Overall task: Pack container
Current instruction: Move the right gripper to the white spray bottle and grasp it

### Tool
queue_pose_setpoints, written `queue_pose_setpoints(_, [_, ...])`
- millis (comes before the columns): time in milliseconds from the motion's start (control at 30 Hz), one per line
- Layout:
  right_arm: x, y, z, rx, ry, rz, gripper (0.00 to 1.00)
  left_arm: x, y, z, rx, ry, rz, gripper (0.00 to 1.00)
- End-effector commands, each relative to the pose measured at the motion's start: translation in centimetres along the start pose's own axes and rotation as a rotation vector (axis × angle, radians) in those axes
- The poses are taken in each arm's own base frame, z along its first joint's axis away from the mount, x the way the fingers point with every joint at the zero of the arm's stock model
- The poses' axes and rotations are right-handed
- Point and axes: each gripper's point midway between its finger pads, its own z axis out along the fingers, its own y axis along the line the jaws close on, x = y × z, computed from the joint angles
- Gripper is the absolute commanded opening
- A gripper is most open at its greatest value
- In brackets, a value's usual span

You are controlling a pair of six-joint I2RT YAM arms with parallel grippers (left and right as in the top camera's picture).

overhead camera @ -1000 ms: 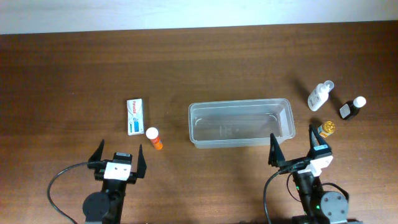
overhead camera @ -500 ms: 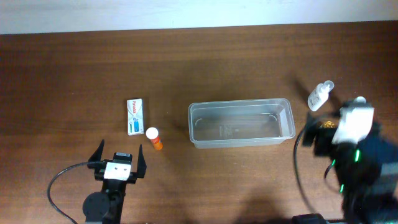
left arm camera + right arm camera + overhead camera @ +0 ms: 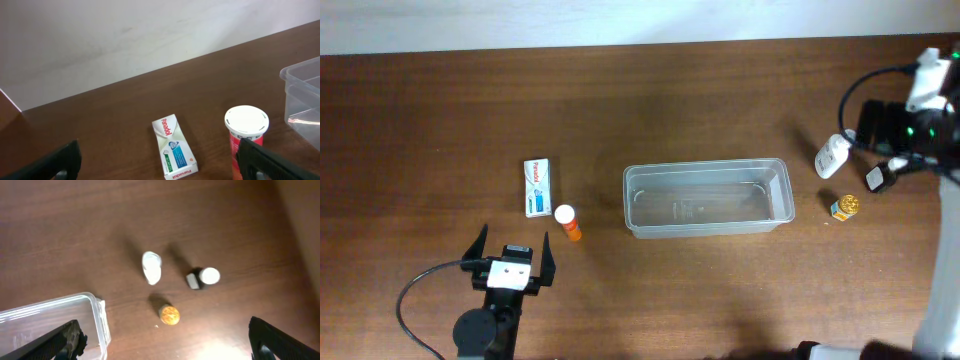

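Right arm swung above bottles, beyond container rim.

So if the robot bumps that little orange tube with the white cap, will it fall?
Probably. The orange tube stands upright and looks tall for its narrow base, so a sideways nudge could tip it. It is round, so once down it would likely roll on the table. It looks small, so likely light.

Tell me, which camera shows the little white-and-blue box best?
The left wrist view: the box lies flat and close, its Panadol lettering readable. Overhead shows it whole but tiny, left of the container. The right wrist view misses it.
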Motion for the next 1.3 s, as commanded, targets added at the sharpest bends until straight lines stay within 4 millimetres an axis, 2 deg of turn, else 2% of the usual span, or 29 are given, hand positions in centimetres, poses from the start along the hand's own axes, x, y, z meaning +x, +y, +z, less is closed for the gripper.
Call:
queue_pose_setpoints(0, [-0.7,0.7,2.9,-0.059,0.036,-0.101,0.98,0.0,-0.1,0.0,0.005,-0.005,0.001,0.99])
queue_pose_setpoints(67, [-0.1,0.8,5.8,-0.075,0.102,-0.198,0.98,0.0,-0.1,0.0,0.005,-0.005,0.001,0.99])
queue_pose_setpoints(200, [0.6,0.7,10.0,-0.090,0.179,-0.211,0.99,0.0,-0.1,0.0,0.005,-0.005,0.001,0.99])
queue_pose_setpoints(233, [0.8,0.6,11.6,-0.095,0.202,-0.218,0.99,0.0,-0.1,0.0,0.005,-0.005,0.001,0.99])
queue_pose_setpoints(433, [2.5,0.9,15.5,-0.120,0.291,-0.249,0.99,0.0,-0.1,0.0,0.005,-0.005,0.001,0.99])
queue_pose_setpoints(600, [3.3,1.5,17.2,-0.161,0.322,-0.277,1.00,0.0,-0.1,0.0,0.005,-0.005,0.001,0.99])
queue_pose_setpoints(833, [4.3,1.8,19.3,-0.188,0.360,-0.290,0.95,0.0,-0.1,0.0,0.005,-0.005,0.001,0.99])
queue_pose_setpoints(1067, [4.1,1.5,20.8,-0.183,0.350,-0.283,0.89,0.0,-0.1,0.0,0.005,-0.005,0.001,0.99])
queue_pose_setpoints(1267, [3.5,0.7,21.7,-0.168,0.320,-0.260,0.79,0.0,-0.1,0.0,0.005,-0.005,0.001,0.99])
